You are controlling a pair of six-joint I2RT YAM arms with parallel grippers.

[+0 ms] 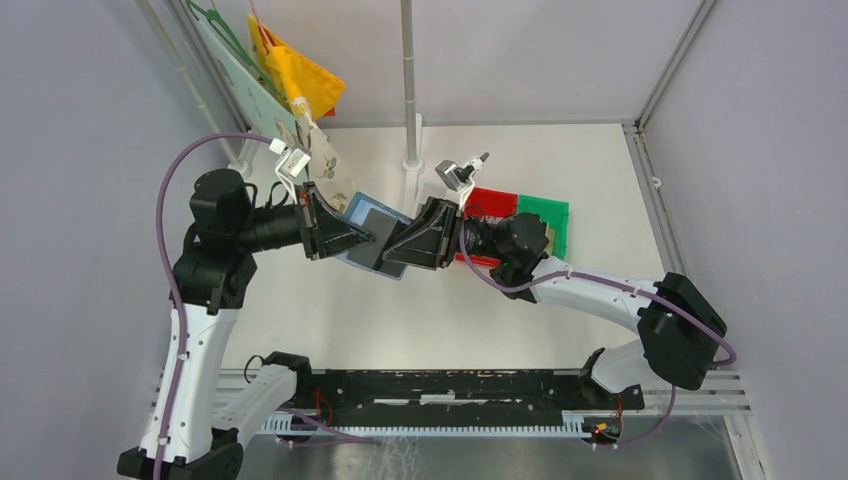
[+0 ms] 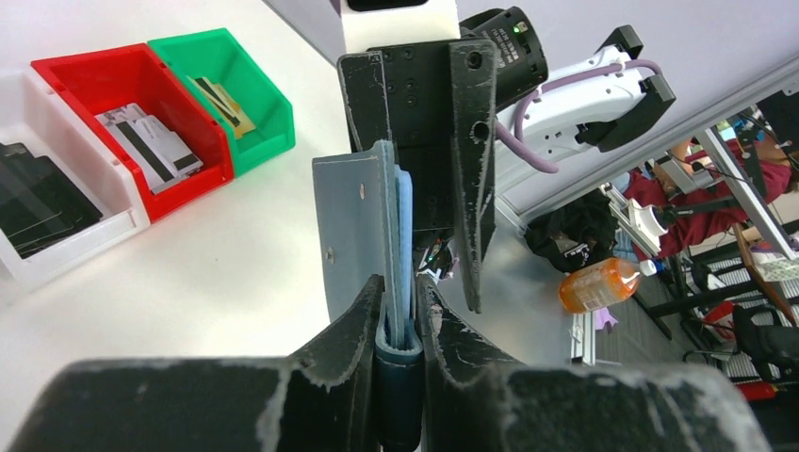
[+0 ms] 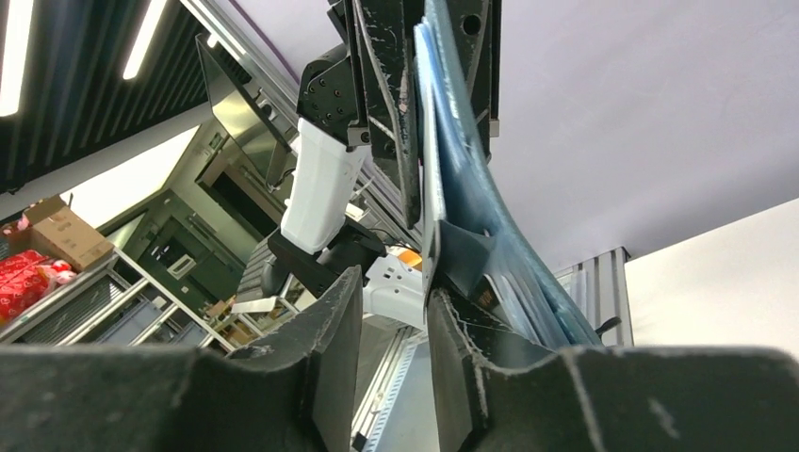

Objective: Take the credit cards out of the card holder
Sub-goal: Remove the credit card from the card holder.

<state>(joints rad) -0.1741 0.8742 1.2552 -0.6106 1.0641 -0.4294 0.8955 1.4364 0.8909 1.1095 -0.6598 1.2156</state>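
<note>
The teal-blue card holder (image 1: 372, 236) hangs in the air between both arms, above the table's middle. My left gripper (image 1: 366, 238) is shut on its folded edge; in the left wrist view the holder (image 2: 356, 221) stands edge-on, rising from my shut gripper (image 2: 400, 282). My right gripper (image 1: 393, 250) faces it from the right. In the right wrist view this gripper (image 3: 394, 282) is open with an empty gap, and the holder (image 3: 471, 188) lies against the right finger. Grey credit cards (image 2: 151, 146) lie in the red bin, and a gold-toned card (image 2: 221, 99) lies in the green bin.
A white bin (image 2: 57, 254) with flat black items, a red bin (image 1: 495, 203) and a green bin (image 1: 545, 212) stand in a row behind the right arm. A white post (image 1: 409, 90) stands at the back. Yellow and pale items (image 1: 295, 75) hang at the back left.
</note>
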